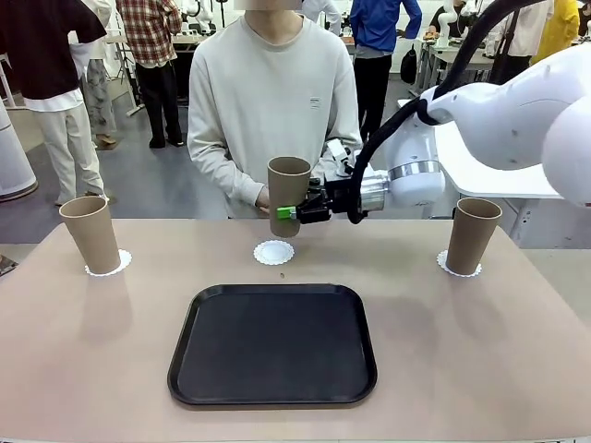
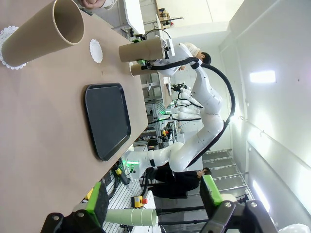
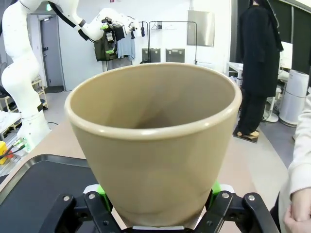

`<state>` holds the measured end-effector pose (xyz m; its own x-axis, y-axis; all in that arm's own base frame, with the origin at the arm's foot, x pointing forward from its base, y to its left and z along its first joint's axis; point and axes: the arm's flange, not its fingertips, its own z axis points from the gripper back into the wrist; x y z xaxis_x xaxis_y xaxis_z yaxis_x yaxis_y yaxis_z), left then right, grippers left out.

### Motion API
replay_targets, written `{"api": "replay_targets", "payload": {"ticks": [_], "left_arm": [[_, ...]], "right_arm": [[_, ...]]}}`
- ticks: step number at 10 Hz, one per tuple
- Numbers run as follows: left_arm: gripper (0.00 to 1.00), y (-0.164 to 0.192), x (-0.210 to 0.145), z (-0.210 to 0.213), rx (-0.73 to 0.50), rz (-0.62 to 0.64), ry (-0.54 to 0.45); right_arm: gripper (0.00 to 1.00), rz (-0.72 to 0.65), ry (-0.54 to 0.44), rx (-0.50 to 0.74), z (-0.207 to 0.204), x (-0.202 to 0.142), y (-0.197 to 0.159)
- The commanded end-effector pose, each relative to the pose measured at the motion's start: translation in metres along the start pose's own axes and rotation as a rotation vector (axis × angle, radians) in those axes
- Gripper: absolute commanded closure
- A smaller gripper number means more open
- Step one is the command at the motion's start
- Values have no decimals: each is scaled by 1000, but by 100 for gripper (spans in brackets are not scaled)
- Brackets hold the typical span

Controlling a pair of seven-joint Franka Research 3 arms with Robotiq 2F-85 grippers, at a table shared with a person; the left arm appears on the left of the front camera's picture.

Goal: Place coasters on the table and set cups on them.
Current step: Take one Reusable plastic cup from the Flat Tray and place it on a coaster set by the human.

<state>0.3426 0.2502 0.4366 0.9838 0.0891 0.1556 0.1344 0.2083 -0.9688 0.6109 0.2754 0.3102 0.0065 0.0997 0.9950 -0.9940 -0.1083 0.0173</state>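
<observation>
Busy lab w/ people standing in the bkgd; my smooth beige-pink long table has a black rounded-corner tray at centre, toward my side.

My right gripper comes in from 3 o'clock, wrist horizontal, fingers clamped on the lower part of a tall tan-brown paper cup. Cup is upright, lifted clear of the table, directly above a small round white scalloped paper coaster lying bare at 12 o'clock of the tray. Person in a pale sweatshirt stands right behind it, a hand just beside the cup.

Two more cups already sit on coasters: the left cup at 10 o'clock of the tray, and the right cup at 2 o'clock.

Right wrist view adds what front can't: the held cup's open mouth and inside, green pads pressed on both sides of its base.

Left wrist view, rolled sideways: my left gripper w/ fingers wide apart, holding nothing, off the table edge. It also gives the left cup's hollow up close, and the held cup from the side.
</observation>
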Motion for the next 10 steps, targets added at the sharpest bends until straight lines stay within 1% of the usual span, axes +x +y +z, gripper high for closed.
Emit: {"api": "replay_targets", "payload": {"ticks": [1, 2, 3, 4, 8, 9, 10], "left_arm": [[0, -3, -1, 1, -6, 2, -5], [0, -3, -1, 1, -6, 2, -5], [0, -3, -1, 1, -6, 2, -5], [0, -3, -1, 1, -6, 2, -5], [0, -3, -1, 1, -6, 2, -5], [0, -3, -1, 1, -6, 2, -5], [0, -3, -1, 1, -6, 2, -5]], "right_arm": [[17, -27, -2, 7, -15, 4, -16], [17, -27, -5, -5, -15, 3, -17], [17, -34, -11, 8, -11, 2, -15], [17, -4, -5, 15, -14, 1, -6], [17, -8, -5, 13, -13, 0, -7], [17, 13, 25, 28, -19, -6, -7], [17, 21, 33, 28, -21, -13, -12]]}}
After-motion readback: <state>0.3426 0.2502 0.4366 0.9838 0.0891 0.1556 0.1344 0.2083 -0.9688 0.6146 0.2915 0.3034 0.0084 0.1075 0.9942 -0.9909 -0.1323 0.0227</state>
